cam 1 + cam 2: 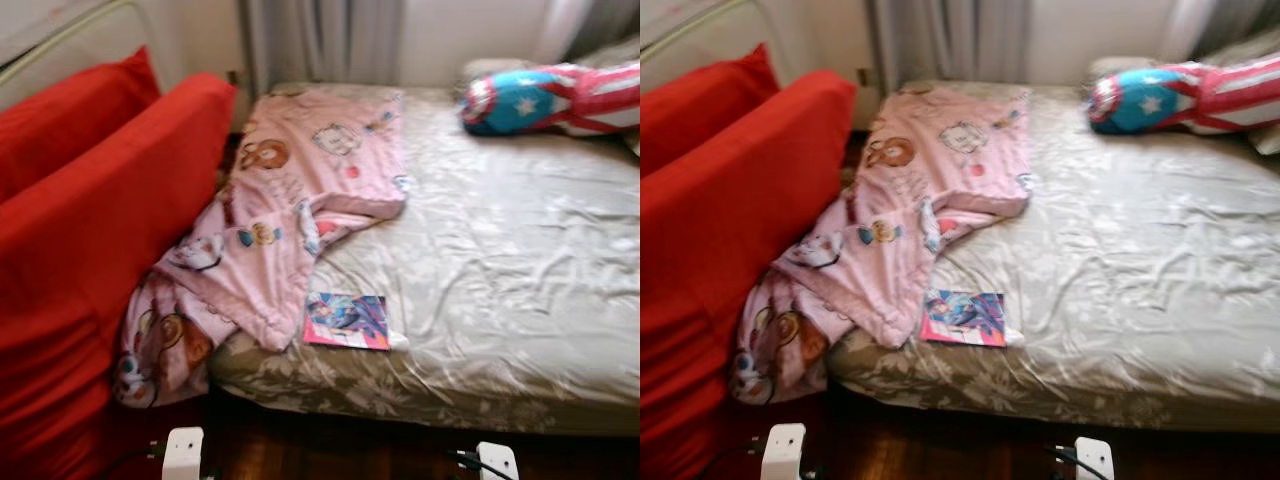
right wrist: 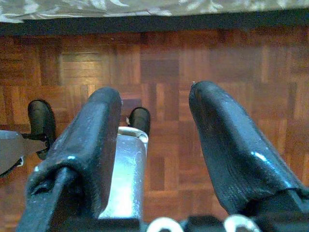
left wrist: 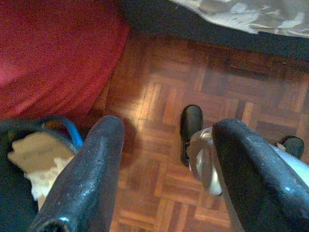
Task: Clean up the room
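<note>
While the robot stands at the foot of the bed, both arms hang low over the parquet floor. The left gripper points down at the wood with its two black fingers spread apart and nothing between them; red fabric and the bed's patterned edge lie beyond it. The right gripper hangs the same way, fingers apart and empty, with the bed's edge beyond the fingertips.

On the bed, a pink blanket printed with cartoon figures runs from the head end along the robot's left side and spills over the near left corner toward the floor. A book with a bright pink and blue cover lies flat near the bed's front edge, touching the blanket's hem. A blue, red and white pillow with a star sits at the far right by the wall. Two red cushions stand just beside the bed on the left, against the blanket. Grey curtains hang behind.
</note>
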Tool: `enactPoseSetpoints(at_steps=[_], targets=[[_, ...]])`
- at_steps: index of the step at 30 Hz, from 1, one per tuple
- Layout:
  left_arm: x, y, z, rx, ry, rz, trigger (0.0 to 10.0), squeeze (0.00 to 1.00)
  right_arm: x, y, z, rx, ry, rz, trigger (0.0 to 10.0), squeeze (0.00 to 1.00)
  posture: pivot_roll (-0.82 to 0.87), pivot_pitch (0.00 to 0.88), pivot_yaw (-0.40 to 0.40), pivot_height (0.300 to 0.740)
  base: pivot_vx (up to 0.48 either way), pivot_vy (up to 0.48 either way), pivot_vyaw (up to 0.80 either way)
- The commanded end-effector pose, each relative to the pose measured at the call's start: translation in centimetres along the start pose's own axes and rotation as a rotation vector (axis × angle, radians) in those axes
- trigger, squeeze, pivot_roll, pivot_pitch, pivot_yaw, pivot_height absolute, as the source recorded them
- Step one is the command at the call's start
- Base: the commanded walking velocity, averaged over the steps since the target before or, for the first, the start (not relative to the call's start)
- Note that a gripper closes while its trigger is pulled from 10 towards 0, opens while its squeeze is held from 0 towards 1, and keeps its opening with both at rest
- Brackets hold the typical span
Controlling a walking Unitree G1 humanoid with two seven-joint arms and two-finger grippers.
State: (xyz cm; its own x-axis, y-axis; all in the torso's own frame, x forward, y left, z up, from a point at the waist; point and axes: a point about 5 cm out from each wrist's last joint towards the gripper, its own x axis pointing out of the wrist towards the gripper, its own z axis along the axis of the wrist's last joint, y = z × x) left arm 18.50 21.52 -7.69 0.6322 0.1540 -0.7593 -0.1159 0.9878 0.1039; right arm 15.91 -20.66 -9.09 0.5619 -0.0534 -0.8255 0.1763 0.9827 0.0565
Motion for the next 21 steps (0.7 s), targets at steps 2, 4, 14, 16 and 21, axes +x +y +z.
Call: enactPoseSetpoints(at_steps=[2,4,14,16,21], targets=[[-0.15,-0.08,-0.71,-0.005,0.022,-0.007,10.0,0.0,-0.16,-0.29,-0.67,-0.017,0.025,0.0,10.0,0.0,-0.01,0.063,-0.024,0.74,0.0,0.0,0.8],[-0.15,-0.14,-0.71,-0.004,0.021,-0.008,10.0,0.0,-0.18,-0.37,-0.66,-0.017,0.024,-0.003,10.0,0.0,-0.01,0.065,-0.025,0.74,0.0,0.0,0.8],[-0.17,-0.22,-0.78,0.001,0.024,-0.011,10.0,0.0,-0.21,-0.54,-0.7,-0.012,0.023,-0.012,10.0,0.0,-0.01,0.076,-0.03,0.74,0.0,0.0,0.61],[-0.16,-0.17,-0.77,0.006,0.025,-0.011,10.0,0.0,-0.21,-0.46,-0.7,-0.009,0.021,-0.004,10.0,0.0,0.0,0.078,-0.03,0.74,0.0,0.0,0.0],[-0.15,-0.03,-0.71,0.015,0.024,-0.009,10.0,0.0,-0.18,-0.31,-0.71,-0.008,0.023,-0.002,10.0,0.0,-0.01,0.079,-0.023,0.74,0.0,0.0,0.0]])
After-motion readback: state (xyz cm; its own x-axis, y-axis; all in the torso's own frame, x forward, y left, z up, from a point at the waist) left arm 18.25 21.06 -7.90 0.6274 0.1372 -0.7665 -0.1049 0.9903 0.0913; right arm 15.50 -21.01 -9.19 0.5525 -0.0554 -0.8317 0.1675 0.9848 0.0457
